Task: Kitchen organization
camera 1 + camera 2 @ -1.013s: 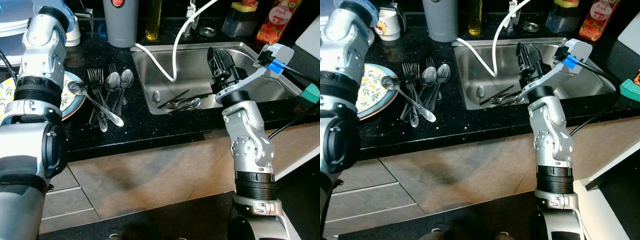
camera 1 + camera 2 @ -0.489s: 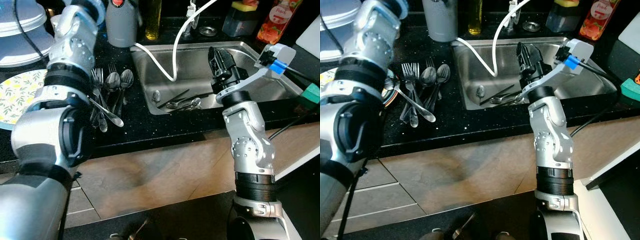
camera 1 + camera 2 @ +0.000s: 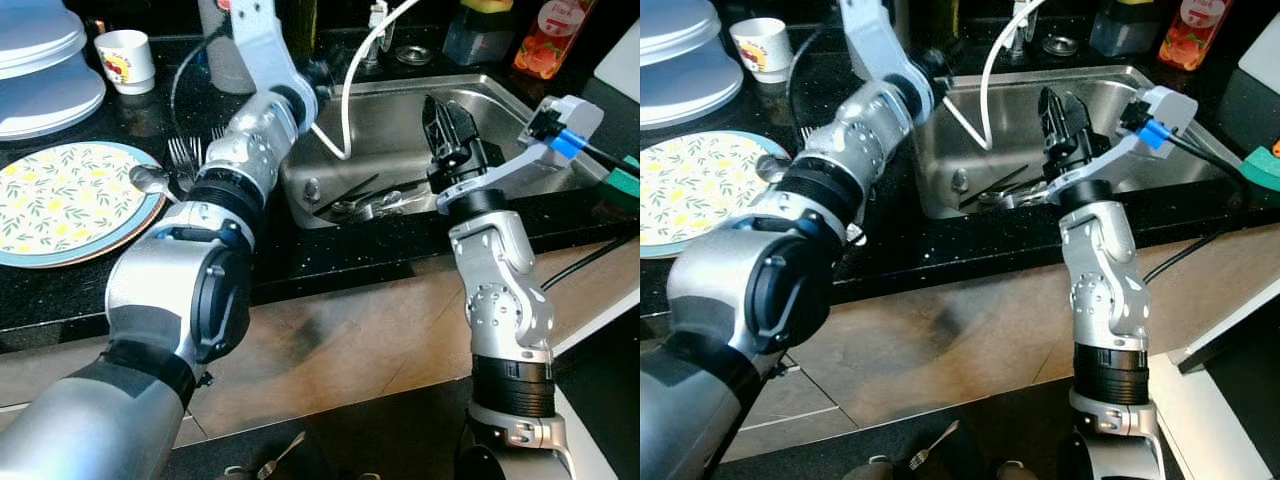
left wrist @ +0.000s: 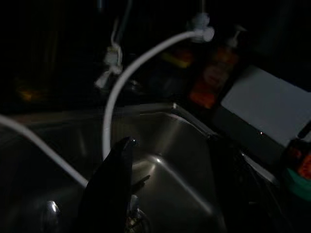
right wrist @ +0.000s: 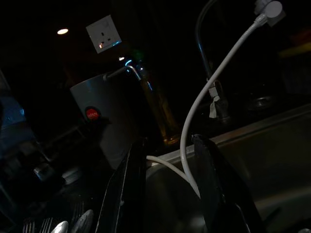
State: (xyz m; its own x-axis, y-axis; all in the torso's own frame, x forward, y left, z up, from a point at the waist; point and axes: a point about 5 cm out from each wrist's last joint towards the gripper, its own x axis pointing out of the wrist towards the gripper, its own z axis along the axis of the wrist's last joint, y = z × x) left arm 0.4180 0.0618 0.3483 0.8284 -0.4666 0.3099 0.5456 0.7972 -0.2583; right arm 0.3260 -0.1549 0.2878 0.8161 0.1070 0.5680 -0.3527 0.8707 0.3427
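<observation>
The right hand point(image 3: 447, 118) hovered over the steel sink point(image 3: 520, 130), fingers parted and empty. The left hand point(image 4: 165, 184), seemingly parted and empty in its dark view, reached toward the sink, where shiny cutlery point(image 3: 365, 205) lay, forks point(image 3: 182, 152) on the speckled black counter point(image 3: 330, 250).

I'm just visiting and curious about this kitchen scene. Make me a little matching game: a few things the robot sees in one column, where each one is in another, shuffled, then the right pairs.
Things:
1. floral plate
2. white mug
3. loose cutlery
4. orange bottle

Places:
A. lying in the bottom of the sink
B. at the back of the counter, near the stacked white plates
C. behind the sink, at its right corner
D. flat on the counter, left of the sink

Pairs: 1-D, 2-B, 3-A, 4-C
</observation>
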